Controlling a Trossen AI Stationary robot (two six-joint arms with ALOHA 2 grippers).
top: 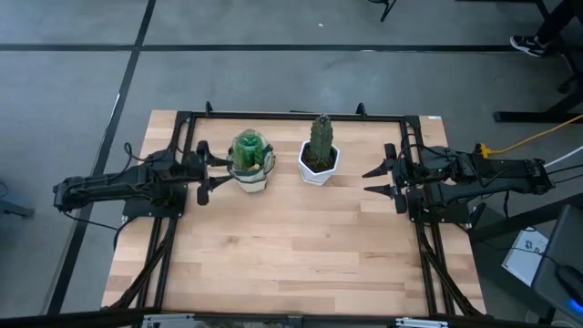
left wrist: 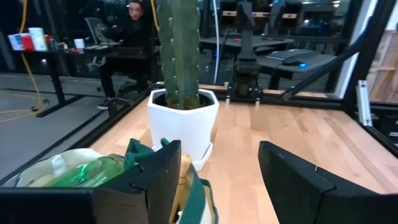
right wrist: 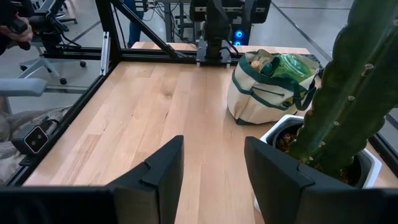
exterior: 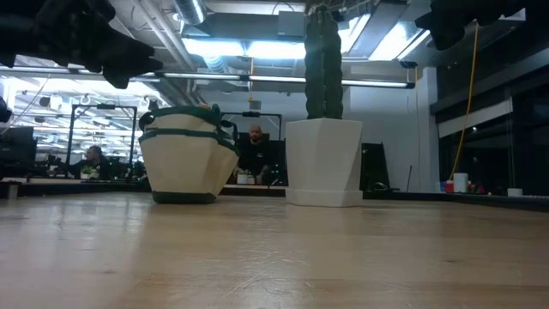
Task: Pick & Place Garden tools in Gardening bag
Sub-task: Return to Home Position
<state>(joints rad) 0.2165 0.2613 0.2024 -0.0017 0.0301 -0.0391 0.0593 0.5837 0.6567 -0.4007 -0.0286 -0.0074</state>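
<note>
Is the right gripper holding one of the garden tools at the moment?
No, the right gripper is open and empty, with only bare table visible between its jaws.

Wooden table (top: 291, 251): gardening bag (top: 252, 180), cactus pot (top: 318, 172)

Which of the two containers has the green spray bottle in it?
The beige gardening bag, beside the left gripper; the white pot holds a cactus.

Overhead, table-level, two wrist-mounted — bag (exterior: 189, 167) shared
</note>
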